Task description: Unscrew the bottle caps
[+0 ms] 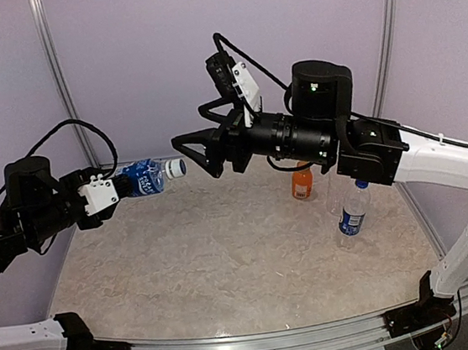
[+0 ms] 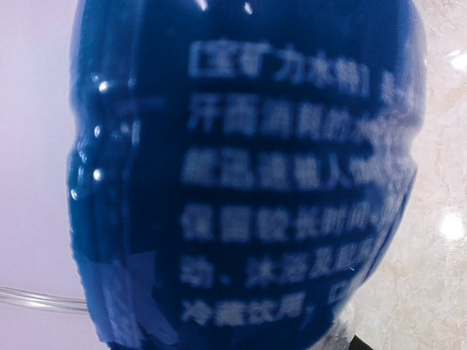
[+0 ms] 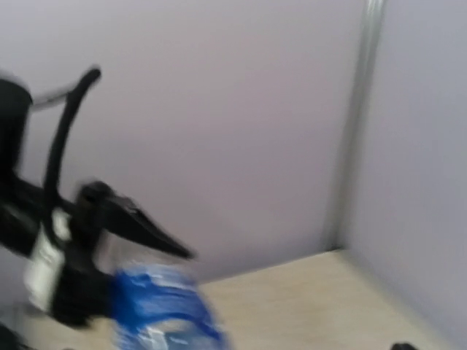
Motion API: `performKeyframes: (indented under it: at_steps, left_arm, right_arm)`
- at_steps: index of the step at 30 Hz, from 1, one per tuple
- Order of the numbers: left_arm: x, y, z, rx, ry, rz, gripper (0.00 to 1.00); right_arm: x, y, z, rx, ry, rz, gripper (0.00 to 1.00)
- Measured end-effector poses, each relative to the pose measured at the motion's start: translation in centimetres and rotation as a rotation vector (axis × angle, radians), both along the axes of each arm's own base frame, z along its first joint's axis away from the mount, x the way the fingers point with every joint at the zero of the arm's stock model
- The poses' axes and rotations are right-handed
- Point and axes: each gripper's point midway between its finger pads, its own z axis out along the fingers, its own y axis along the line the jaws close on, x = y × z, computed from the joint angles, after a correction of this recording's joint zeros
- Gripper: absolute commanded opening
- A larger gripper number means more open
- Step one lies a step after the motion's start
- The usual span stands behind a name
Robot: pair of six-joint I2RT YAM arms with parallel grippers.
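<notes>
Right up against the left wrist camera was the blue-label bottle (image 2: 241, 182), so close the print on it went blurry. Left gripper (image 1: 114, 189) had it clamped by the bottom end, up in the air on its side over the left of the table (image 1: 227, 260), white cap (image 1: 176, 167) pointing right. Right gripper (image 1: 189, 152) sat just beside that cap with its jaws spread wide, not touching anything as far as I could see. That cap looked to be on the neck; loosened or not, I couldn't tell. Over on the far right, the orange bottle (image 1: 302, 182) and a second blue-label bottle (image 1: 352, 214) stood on the table, that one with its blue cap (image 1: 361, 184) on. So I'd say pretty much everything was left to do.
</notes>
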Motion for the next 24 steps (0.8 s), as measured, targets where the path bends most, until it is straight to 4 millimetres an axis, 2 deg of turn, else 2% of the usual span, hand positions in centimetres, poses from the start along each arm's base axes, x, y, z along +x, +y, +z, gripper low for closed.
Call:
performKeyframes:
  at_steps: [2, 4, 11, 13, 19, 24]
  left_arm:
    - [0.4, 0.1, 0.9, -0.009, -0.038, 0.012, 0.32]
    - [0.6, 0.1, 1.2, -0.009, -0.055, 0.017, 0.32]
    - [0.7, 0.2, 1.6, -0.004, -0.073, 0.023, 0.32]
    - [0.7, 0.2, 1.6, -0.002, -0.073, 0.024, 0.32]
    - [0.7, 0.2, 1.6, -0.001, -0.076, 0.025, 0.32]
    - [0.7, 0.5, 1.6, 0.004, -0.076, 0.033, 0.32]
  right_arm:
    - [0.5, 1.1, 0.4, 0.031, 0.126, 0.03, 0.87]
    - [1.0, 2.3, -0.4, 0.031, 0.232, 0.05, 0.82]
    - [2.5, 3.9, -6.2, -0.068, 0.457, 0.065, 0.66]
    - [2.6, 4.0, -6.7, -0.077, 0.479, 0.072, 0.57]
    - [2.0, 4.2, -6.5, -0.071, 0.506, 0.128, 0.3]
    - [1.6, 4.6, -6.7, -0.076, 0.523, 0.171, 0.0]
